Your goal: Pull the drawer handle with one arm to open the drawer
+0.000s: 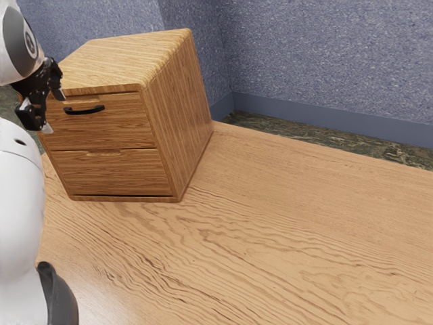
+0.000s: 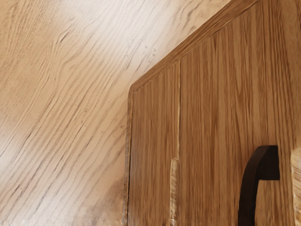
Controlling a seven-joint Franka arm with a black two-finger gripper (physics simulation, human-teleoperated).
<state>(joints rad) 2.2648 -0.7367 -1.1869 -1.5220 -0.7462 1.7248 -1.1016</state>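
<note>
Arm (image 1: 17,203) links sat nearest; gripper (image 1: 53,112), jaws apart, hovered beside the handle (image 1: 84,109) (ungrasped); top drawer (image 1: 101,128) looked shut, pull undone.

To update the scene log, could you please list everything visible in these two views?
Light-brown wooden two-drawer cabinet: one, oak-coloured, on the table, exterior view's left.
Curved black drawer handle: one, black, on the upper drawer front.
Wood-grain table: one, brown, under the cabinet.
Speckled wall: blue-grey, behind the table.
Plain baseboard: blue, along the wall's foot.
Mottled floor: dark, between table and baseboard.
White robot arm: one, exterior view's left edge.
Black two-finger gripper: one, beside the handle.
</note>
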